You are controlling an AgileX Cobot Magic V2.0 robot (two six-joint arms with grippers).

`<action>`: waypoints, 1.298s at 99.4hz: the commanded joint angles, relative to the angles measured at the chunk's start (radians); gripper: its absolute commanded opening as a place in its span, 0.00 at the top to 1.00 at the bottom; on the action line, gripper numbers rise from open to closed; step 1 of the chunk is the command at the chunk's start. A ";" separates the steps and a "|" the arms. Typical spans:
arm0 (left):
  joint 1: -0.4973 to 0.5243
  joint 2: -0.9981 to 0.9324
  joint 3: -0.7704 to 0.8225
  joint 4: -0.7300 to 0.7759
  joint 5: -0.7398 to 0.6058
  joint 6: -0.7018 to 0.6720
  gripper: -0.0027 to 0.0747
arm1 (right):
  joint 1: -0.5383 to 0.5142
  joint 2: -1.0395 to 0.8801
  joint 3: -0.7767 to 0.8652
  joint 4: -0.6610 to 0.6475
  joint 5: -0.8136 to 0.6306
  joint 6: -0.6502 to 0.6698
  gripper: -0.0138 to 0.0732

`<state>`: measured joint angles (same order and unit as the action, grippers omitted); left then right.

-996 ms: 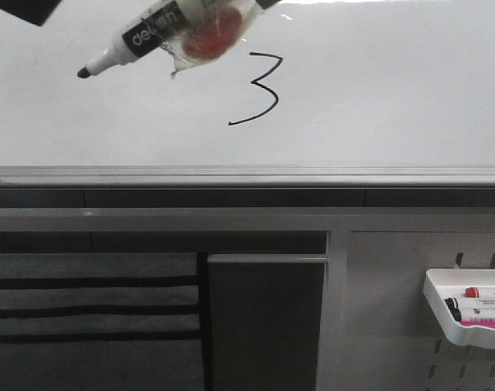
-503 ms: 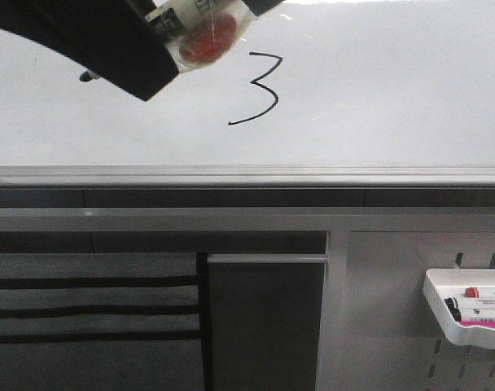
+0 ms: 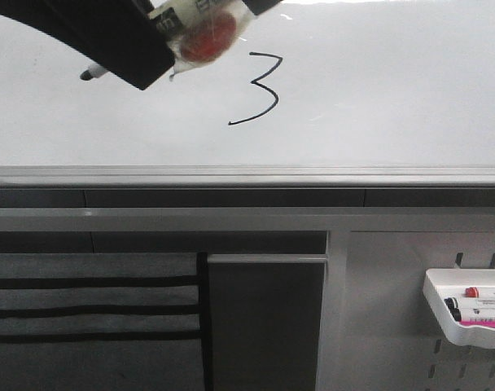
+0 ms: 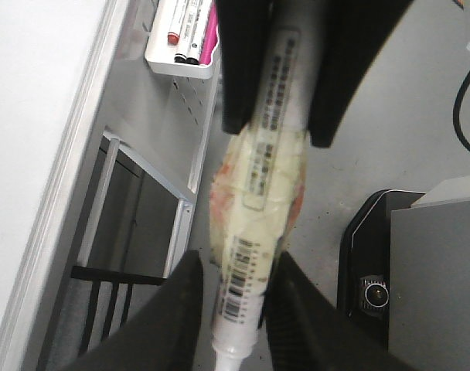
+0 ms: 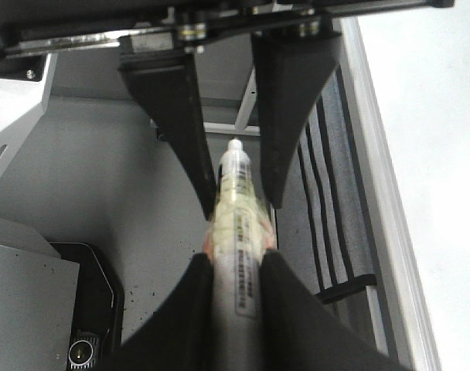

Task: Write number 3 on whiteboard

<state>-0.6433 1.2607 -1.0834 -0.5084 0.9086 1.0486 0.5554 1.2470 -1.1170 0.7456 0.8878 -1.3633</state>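
Glossy whiteboard (image 3: 394, 90); thin angular number 3 (image 3: 260, 90).

The front camera looks forward and sits close to the whiteboard (image 3: 378, 81), whose face fills the upper half of its view, with the grey rail and a marker tray (image 3: 467, 318) low down; the left wrist camera rides just behind the left claw (image 4: 231, 309), peering along its fingers (image 4: 173, 309) at very short range, the board edge off to one side of the claw and the same tray (image 4: 181, 66) beyond it; the right wrist camera sits likewise close behind the right claw (image 5: 235, 286), the board on the claw's other flank; both wrist views share the taped marker (image 5: 236, 232) between the claws, which the front view catches at its top edge.
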 commanded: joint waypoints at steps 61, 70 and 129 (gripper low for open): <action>-0.008 -0.024 -0.033 -0.059 -0.026 0.002 0.89 | 0.001 -0.017 -0.035 0.039 0.005 -0.012 0.78; -0.008 -0.024 -0.033 -0.059 -0.026 0.002 0.89 | 0.001 -0.017 -0.035 0.039 0.006 -0.012 0.78; 0.107 -0.048 -0.025 -0.050 -0.182 -0.055 0.99 | -0.260 -0.190 -0.035 0.009 -0.061 0.184 0.44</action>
<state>-0.5766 1.2538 -1.0834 -0.5222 0.8320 1.0324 0.3818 1.1450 -1.1176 0.7369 0.8652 -1.2648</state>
